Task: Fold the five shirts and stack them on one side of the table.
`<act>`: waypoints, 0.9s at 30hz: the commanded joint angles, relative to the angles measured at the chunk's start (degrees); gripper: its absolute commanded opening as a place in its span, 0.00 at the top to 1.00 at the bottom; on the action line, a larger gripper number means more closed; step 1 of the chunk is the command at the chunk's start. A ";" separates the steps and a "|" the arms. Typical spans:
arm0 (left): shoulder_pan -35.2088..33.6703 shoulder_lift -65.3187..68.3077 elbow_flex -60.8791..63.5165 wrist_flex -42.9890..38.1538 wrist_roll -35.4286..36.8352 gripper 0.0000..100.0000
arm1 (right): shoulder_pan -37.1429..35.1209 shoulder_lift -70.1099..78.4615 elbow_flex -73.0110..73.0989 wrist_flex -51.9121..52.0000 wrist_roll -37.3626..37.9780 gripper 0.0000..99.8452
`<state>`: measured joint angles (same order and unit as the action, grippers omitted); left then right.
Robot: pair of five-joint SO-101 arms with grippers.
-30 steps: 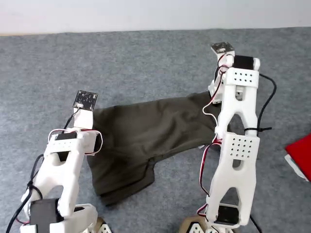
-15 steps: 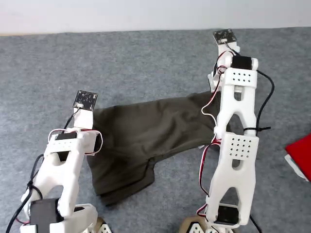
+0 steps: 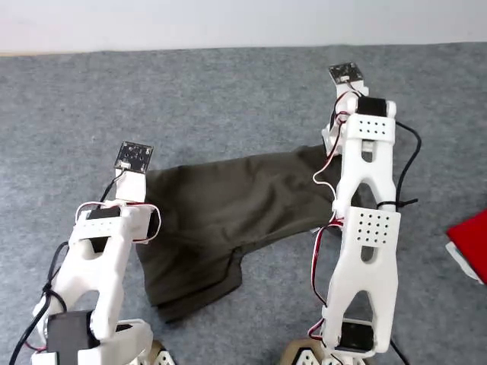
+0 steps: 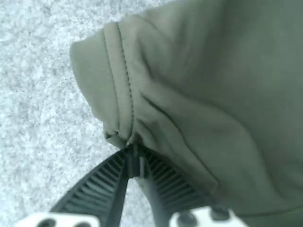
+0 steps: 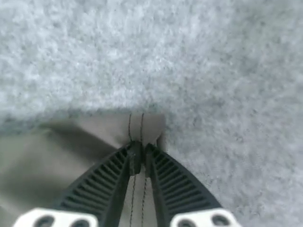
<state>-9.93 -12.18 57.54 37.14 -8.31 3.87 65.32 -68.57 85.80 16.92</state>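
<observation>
I see one olive shirt (image 3: 228, 213) lying folded in half lengthwise on the grey, carpet-like bench (image 3: 228, 91), in the middle ground between my two arms. It is rumpled. The wide part runs from left to right, and a narrower part hangs toward the near edge, left of centre.

My left arm (image 3: 99, 258) stands at the near left, with its wrist over the shirt's left edge. In the left wrist view the left claw (image 4: 134, 150) is pinched tight on the cloth. It grips just where a folded hem (image 4: 118, 85) with a single line of stitching comes down to the fingertips. The hem curls up and away from the claw, with grey bench beside it.

My right arm (image 3: 369, 228) stands at the near right and stretches away to the shirt's far right corner. In the right wrist view the right claw (image 5: 139, 147) is closed on a narrow hemmed tab of the shirt (image 5: 142, 124). Two parallel rows of stitching run straight into the grip. Bare bench lies beyond the tab.

At the right edge of the bench, well apart from the shirt, sits a red item (image 3: 472, 232) with something white under it. It is cut off by the frame, so I can only guess it is cloth.
</observation>
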 commanded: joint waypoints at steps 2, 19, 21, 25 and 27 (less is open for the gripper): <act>0.18 0.00 -1.89 0.62 -0.09 1.00 | 0.22 -2.86 -7.91 1.19 -0.70 0.99; 0.18 0.00 -1.89 0.62 -0.18 1.00 | 0.04 3.21 -11.60 -9.63 -0.35 0.99; 0.18 0.00 -1.89 0.62 -0.18 1.00 | -0.04 2.59 -11.69 -8.48 -0.35 0.98; 0.18 0.09 -1.89 0.62 -0.18 1.00 | -0.13 -1.27 -12.84 -0.40 -0.62 0.91; 0.18 0.09 -1.89 0.62 -0.18 1.00 | -0.48 -2.95 -13.36 4.18 -0.62 0.90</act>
<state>-9.93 -12.18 57.54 37.14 -8.31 3.78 68.84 -77.98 84.57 16.92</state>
